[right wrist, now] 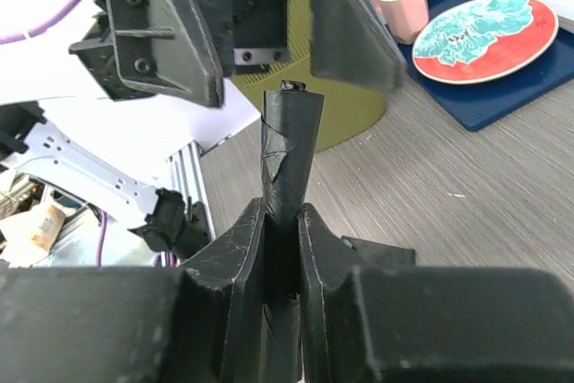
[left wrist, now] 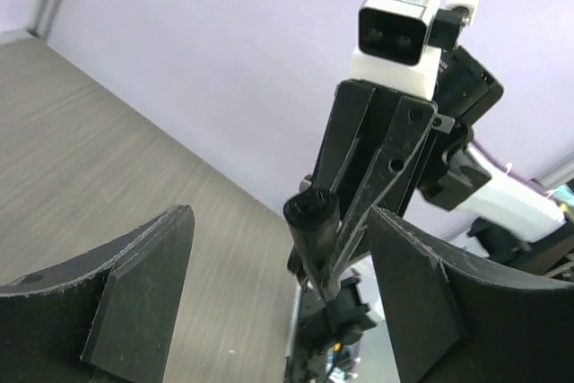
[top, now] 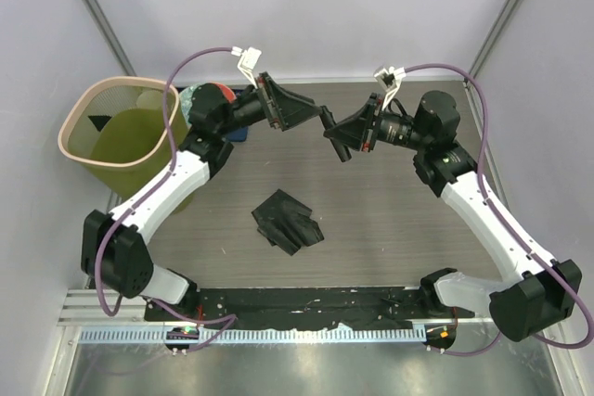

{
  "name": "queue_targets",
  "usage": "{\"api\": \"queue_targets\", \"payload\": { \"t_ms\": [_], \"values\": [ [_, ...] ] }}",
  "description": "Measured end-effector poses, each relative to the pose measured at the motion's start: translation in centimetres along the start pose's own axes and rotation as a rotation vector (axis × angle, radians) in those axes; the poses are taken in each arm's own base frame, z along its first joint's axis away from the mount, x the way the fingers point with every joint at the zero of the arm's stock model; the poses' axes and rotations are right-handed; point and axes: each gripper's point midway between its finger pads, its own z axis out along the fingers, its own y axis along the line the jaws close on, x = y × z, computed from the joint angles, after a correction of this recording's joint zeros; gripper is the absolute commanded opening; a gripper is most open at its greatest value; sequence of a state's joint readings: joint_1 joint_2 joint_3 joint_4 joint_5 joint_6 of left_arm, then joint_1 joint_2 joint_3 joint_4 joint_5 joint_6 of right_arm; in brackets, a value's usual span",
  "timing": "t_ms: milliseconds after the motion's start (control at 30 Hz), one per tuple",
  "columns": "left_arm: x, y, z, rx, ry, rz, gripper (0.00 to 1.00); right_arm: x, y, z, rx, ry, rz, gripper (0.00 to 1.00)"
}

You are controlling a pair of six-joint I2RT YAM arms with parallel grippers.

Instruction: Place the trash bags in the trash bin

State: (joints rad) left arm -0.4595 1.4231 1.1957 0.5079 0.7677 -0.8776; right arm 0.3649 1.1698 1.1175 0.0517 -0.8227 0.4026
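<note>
My right gripper (top: 343, 139) is shut on a tightly rolled black trash bag (top: 329, 121), held in the air above the table's far middle; the roll (right wrist: 289, 145) sticks out between its fingers (right wrist: 235, 253). My left gripper (top: 314, 116) is open and faces it, with the roll's tip (left wrist: 314, 217) between its spread fingers (left wrist: 143, 284), not touching them. A second, loosely folded black trash bag (top: 287, 220) lies flat on the table centre and shows in the right wrist view (right wrist: 384, 252). The olive-green trash bin (top: 67, 133) with its beige rim stands at the far left.
A red-and-teal plate (right wrist: 484, 29) sits on a dark blue mat (right wrist: 507, 96) with a pink cup (right wrist: 399, 2), beside the bin (right wrist: 354, 100) behind the left arm. The plate (top: 206, 96) is partly hidden in the top view. Metal rails run along the near edge (top: 278, 331).
</note>
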Motion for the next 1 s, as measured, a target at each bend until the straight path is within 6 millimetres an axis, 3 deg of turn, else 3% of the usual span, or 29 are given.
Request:
{"api": "queue_targets", "payload": {
  "t_ms": [100,200,267,300,367,400,433,467,533,600,667,767,900,1000],
  "values": [
    [0.3,-0.1,1.7,0.015,-0.008,-0.06,0.77,-0.2,0.5,0.2,-0.03,-0.017,0.019,0.01],
    [0.7,-0.7,2.9,0.036,-0.008,-0.099,0.63,-0.8,0.8,0.6,-0.054,-0.04,0.024,0.01],
    [0.9,-1.0,3.4,0.045,-0.01,-0.115,0.46,-1.1,0.9,0.8,-0.063,-0.053,0.026,0.01],
    [0.9,-1.2,3.5,0.05,-0.01,-0.124,0.28,-1.2,0.9,1.0,-0.068,-0.055,0.028,0.01],
    [0.8,-1.3,3.8,0.055,-0.015,-0.134,0.03,-1.2,0.7,1.2,-0.068,-0.059,0.033,0.01],
    [0.6,-1.4,3.9,0.061,-0.019,-0.133,0.0,-1.1,0.4,1.3,-0.063,-0.058,0.039,0.05],
    [0.5,-1.4,4.0,0.061,-0.021,-0.132,0.0,-1.1,0.4,1.4,-0.065,-0.06,0.038,0.35],
    [0.5,-1.3,4.0,0.062,-0.021,-0.129,0.0,-1.2,0.2,1.5,-0.061,-0.065,0.034,0.47],
    [0.3,-0.7,4.1,0.053,-0.024,-0.128,0.0,-1.0,-0.2,1.6,-0.051,-0.062,0.032,0.69],
    [0.1,0.8,4.2,0.011,-0.023,-0.111,0.0,-0.3,-1.3,1.6,-0.015,-0.029,0.039,0.76],
    [-0.3,3.7,4.4,-0.081,-0.012,-0.065,0.0,0.7,-2.9,1.5,0.037,0.015,0.037,0.77],
    [-1.2,10.0,4.8,-0.278,0.032,0.066,0.0,2.9,-7.2,0.6,0.178,0.109,0.019,0.77],
    [-0.9,21.5,4.3,-0.616,0.203,0.206,0.0,8.4,-12.0,-1.1,0.321,0.316,0.016,0.76],
    [0.7,29.9,3.4,-0.806,0.337,0.235,0.02,12.8,-13.3,-2.0,0.353,0.478,0.021,0.75]
  ]
}}
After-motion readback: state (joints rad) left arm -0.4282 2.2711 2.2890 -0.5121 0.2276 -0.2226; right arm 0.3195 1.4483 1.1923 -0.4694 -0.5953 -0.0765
